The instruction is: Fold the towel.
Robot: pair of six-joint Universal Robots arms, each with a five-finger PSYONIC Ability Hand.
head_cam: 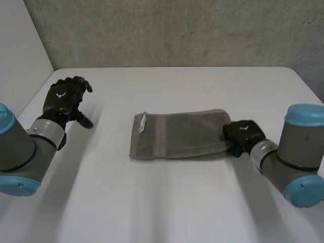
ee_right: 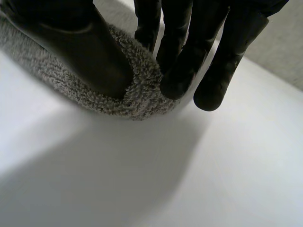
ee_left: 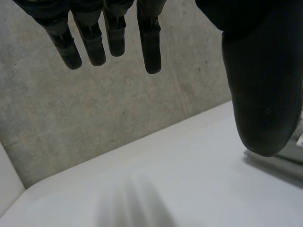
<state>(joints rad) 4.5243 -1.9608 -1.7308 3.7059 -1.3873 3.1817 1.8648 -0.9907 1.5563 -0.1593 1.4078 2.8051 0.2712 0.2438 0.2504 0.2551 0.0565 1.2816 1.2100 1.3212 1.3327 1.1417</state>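
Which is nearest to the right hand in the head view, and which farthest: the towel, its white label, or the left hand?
1. Towel: one end is pinched in the right hand.
2. White label: on the towel's opposite end.
3. Left hand: open, well past the label, on the robot's left.

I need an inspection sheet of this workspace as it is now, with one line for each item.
Surface: white table, no stains seen.
Job's things: grey terry towel, folded, lying flat; white label at the end away from the right hand.
Clutter: nothing seen.
Hands: left hand open, above the table, apart from the towel; right hand pinches the towel's end between thumb and fingers.
Cables: nothing seen.
Surroundings: grey concrete wall behind the table.
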